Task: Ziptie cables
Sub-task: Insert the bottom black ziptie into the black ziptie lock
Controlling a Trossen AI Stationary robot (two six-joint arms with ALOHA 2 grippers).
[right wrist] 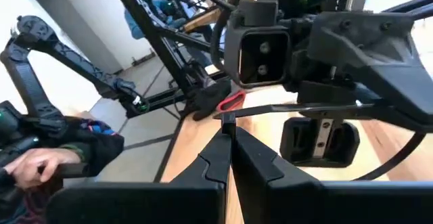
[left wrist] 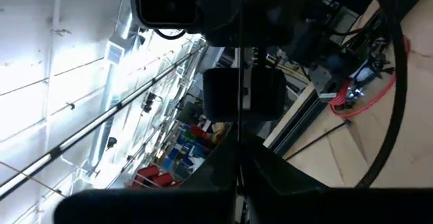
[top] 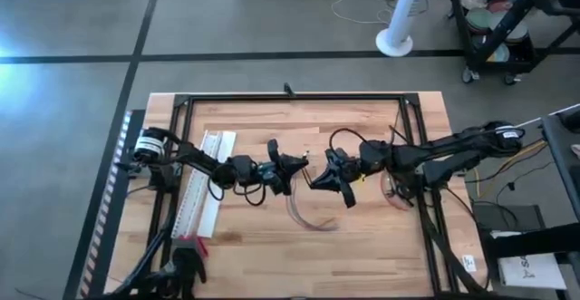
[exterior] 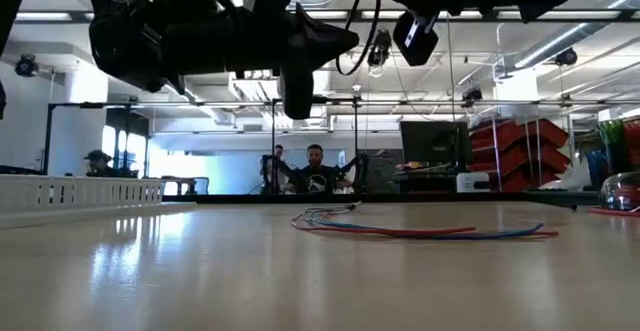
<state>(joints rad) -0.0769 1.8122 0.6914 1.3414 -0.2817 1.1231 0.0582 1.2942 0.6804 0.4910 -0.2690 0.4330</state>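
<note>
Below and between my two claws, on the wooden table [top: 362, 246], the cables [top: 308, 217] lie in a loose curve: light, limp, likely to splay, so I would pinch mid-bundle. My right gripper [right wrist: 226, 132], raised above them, is pressed together on a thin black ziptie [right wrist: 304, 107]; the left gripper [top: 297, 166] faces it, grip state hidden.

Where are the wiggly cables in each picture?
High view: the cables curve just below the picture's centre.
Low view: the cables lie flat, right of centre.
Left wrist view: not in it.
Right wrist view: not in it.
Shared landmark: the white slotted strip, left of the cables in both.
</note>
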